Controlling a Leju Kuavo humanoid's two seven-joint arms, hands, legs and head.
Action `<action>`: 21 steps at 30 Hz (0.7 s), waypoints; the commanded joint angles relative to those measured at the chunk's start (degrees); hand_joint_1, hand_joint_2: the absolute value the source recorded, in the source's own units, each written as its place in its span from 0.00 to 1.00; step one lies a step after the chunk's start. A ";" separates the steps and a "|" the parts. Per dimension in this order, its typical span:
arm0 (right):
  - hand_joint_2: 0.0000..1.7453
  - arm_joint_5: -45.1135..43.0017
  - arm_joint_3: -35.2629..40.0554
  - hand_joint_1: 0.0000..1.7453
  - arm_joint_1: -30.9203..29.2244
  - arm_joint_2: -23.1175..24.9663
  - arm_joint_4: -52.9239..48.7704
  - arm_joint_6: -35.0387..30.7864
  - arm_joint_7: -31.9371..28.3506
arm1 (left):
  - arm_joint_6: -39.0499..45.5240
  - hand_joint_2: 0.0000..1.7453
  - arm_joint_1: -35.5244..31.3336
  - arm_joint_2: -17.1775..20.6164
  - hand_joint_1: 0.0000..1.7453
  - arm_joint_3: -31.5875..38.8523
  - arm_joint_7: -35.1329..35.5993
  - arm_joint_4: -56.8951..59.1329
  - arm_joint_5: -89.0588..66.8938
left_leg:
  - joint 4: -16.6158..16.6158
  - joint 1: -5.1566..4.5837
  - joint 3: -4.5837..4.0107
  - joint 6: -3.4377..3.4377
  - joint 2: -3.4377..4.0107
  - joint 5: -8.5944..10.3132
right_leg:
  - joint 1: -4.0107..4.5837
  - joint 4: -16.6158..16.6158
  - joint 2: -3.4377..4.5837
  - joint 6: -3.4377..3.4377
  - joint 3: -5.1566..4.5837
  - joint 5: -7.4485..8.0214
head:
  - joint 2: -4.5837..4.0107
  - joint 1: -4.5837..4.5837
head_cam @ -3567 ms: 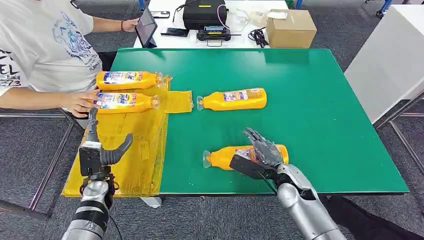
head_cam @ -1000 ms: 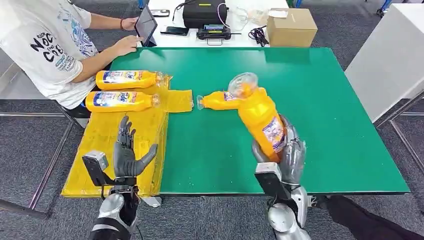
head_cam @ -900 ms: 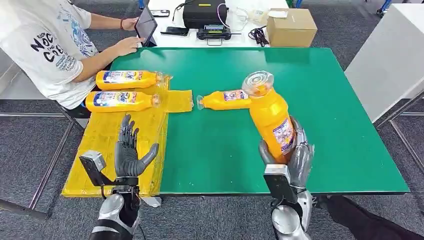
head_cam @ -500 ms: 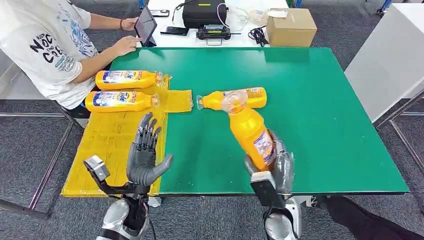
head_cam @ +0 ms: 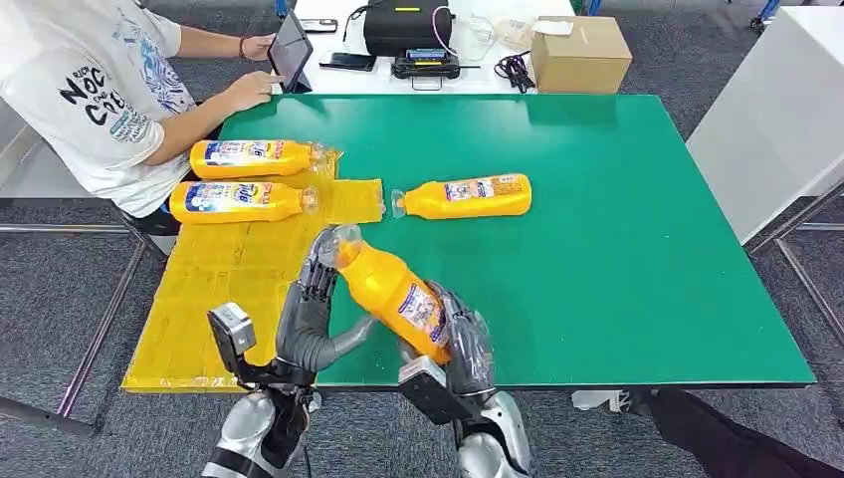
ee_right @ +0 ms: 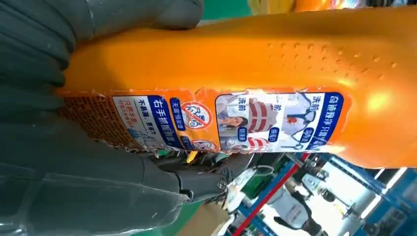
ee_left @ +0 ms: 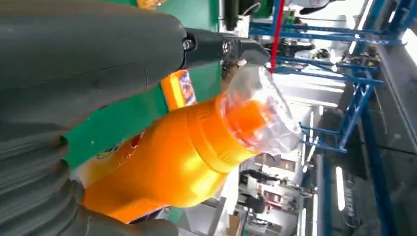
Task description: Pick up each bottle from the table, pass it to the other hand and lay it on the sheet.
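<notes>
- Head view: the right hand grips the base end of a bottle, held above the near edge of the bench. The bottle's long axis is tilted, with the cap end up and pointing toward the bench's left edge and the sheet. The left hand is beside the cap end, fingers apart and upright; it looks unclenched, not yet holding. Two bottles lie on the sheet's far part, one bottle lies on the bench mid-left, its cap toward the sheet. I judge this the hand-over step: next the left hand should close round the neck or body before the right lets go.
- Left wrist view: the bottle's clear cap sits just by the left hand's dark fingers; whether they touch I cannot tell.
- Right wrist view: the right hand's fingers hold the bottle's sides firmly.
</notes>
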 commanded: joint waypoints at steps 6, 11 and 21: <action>1.00 0.72 5.28 1.00 -3.39 -1.39 5.69 -2.81 1.54 | -1.22 1.00 -3.17 0.87 0.00 2.61 3.92 9.82 5.19 | -0.07 0.07 0.28 -0.10 0.14 -0.06 | 0.08 -0.11 0.10 -0.13 0.26 -0.01 | 0.00 0.00; 1.00 1.34 6.39 1.00 -3.94 -1.25 7.38 -3.15 1.63 | -3.57 1.00 -3.47 1.05 0.00 2.90 5.47 11.62 8.66 | -0.07 0.06 0.25 -0.08 0.14 -0.06 | 0.08 -0.10 0.10 -0.11 0.23 -0.01 | 0.00 0.02; 1.00 -0.67 9.24 1.00 -6.34 -1.18 15.50 3.48 1.17 | -14.04 1.00 -3.70 1.05 0.00 3.86 7.95 14.39 20.98 | -0.09 0.08 0.30 -0.09 0.12 -0.06 | 0.09 -0.14 0.09 -0.12 0.29 -0.01 | 0.00 0.02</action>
